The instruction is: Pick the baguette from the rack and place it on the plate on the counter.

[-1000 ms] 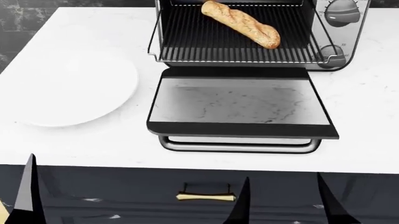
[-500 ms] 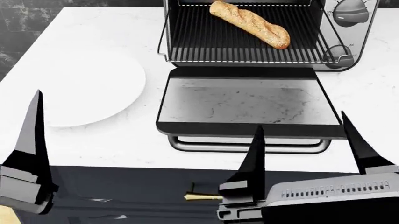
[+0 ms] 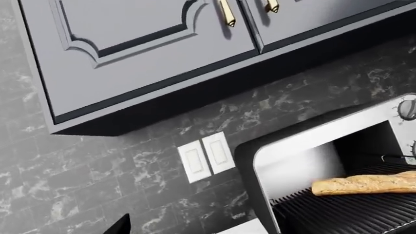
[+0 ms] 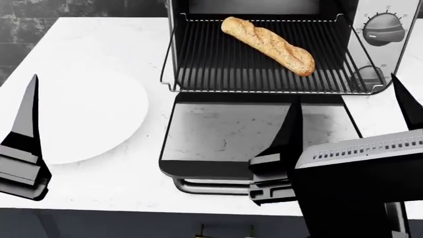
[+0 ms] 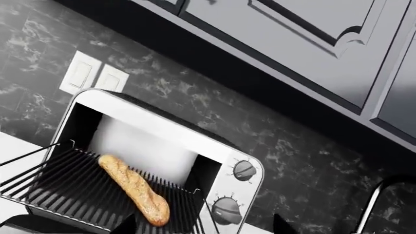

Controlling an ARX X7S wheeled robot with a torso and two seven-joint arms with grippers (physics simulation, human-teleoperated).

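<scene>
Two pincers are showing low in the head view: the right pincer (image 4: pixel 350 106) is hovering at lower right in front of the oven door (image 4: pixel 254 131), its two dark fingers standing far apart with nothing between them, while the left pincer (image 4: pixel 26 134) is sitting at the left edge with only one finger visible, so I cannot tell how wide it is standing. One baguette (image 4: pixel 268 44) is lying diagonally on the rack (image 4: pixel 264 69), which is sticking out of the toaster oven (image 4: pixel 370 29) at upper centre. Left of the door, the plate (image 4: pixel 86 114) is resting bare on the table (image 4: pixel 92 39), well apart from the loaf.
</scene>
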